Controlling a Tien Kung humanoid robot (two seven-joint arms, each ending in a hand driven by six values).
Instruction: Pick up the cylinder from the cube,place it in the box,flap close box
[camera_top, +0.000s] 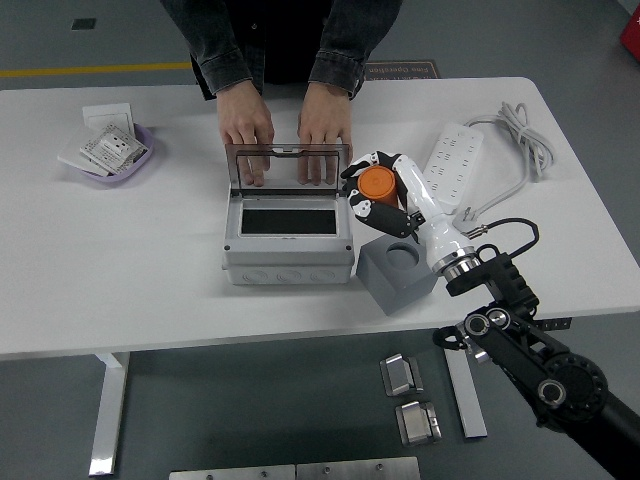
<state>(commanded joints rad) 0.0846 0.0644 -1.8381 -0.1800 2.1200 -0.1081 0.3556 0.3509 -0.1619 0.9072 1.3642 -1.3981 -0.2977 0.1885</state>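
Observation:
My right hand (380, 195) is shut on the orange cylinder (377, 184) and holds it in the air, above and left of the grey cube (397, 271), by the right edge of the grey box (288, 240). The cube's round hole (400, 256) is empty. The box stands open, its clear lid (288, 167) upright. A person at the far side rests both hands (285, 130) behind the lid. My left hand is out of view.
A white power strip (452, 163) with its cable (515, 140) lies at the right. A purple bowl (110, 155) with packets stands at the far left. Metal parts lie on the floor below the table's near edge.

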